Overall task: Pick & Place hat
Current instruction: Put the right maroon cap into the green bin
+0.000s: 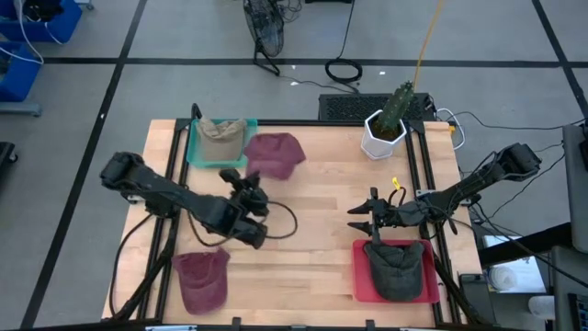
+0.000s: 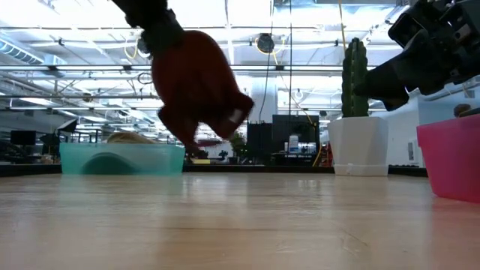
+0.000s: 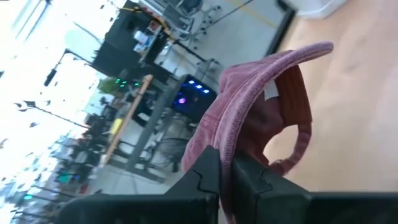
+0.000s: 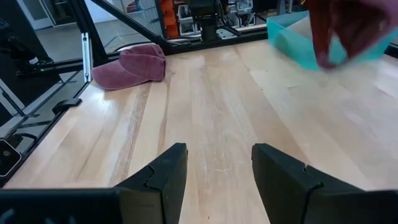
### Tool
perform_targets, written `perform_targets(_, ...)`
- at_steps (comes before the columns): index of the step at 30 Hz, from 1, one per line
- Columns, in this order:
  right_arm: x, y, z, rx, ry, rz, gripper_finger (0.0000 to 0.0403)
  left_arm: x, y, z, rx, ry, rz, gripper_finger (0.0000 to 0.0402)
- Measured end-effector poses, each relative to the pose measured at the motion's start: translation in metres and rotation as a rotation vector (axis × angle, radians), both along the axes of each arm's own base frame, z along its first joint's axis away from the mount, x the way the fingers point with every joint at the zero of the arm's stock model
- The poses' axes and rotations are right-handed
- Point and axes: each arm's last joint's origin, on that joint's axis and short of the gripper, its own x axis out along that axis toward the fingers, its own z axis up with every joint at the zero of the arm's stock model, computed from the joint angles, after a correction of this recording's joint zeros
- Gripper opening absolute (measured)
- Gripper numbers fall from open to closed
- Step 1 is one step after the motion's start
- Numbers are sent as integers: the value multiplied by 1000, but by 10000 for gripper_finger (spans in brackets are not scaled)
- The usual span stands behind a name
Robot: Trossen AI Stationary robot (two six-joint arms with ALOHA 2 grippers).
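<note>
maroon corduroy hat (image 3: pixel 261 106) (brim pinched) hangs from left gripper (image 3: pixel 225 171).

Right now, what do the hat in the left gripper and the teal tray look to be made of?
Maroon hat: soft, ribbed fabric, likely corduroy; fine ridges show along its edge, and it droops limp from the left gripper.
Teal tray: looks like hard, slightly translucent plastic with a smooth finish; the tan hat inside shows faintly through its wall.

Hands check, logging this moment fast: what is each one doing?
Left hand: closed on the maroon hat, lifted off the table.
Right hand: open, empty.
</note>
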Motion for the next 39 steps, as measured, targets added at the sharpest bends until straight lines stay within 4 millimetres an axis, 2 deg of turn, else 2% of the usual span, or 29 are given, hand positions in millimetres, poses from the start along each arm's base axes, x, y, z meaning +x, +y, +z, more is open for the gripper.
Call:
perform_targets(4,0,0,0,5,0,0,165,-19,9,17,17,32,12,17)
perform_targets(9,0,0,-1,2,7,0,165,-37,9,33,7,21,-8,12)
perform_targets(13,0,0,-1,0,12,0,165,-52,9,40,22,65,-27,19)
perform_targets(21,0,0,-2,-2,18,0,165,-77,21,47,43,110,30,17)
perform_targets(29,0,0,-2,5,19,-1,165,-80,44,48,-32,203,134,10)
perform_targets(32,0,0,-2,5,18,-1,165,-82,55,50,-62,186,184,17)
perform_targets(39,-1,0,-2,10,23,-3,165,-84,80,56,13,242,262,10)
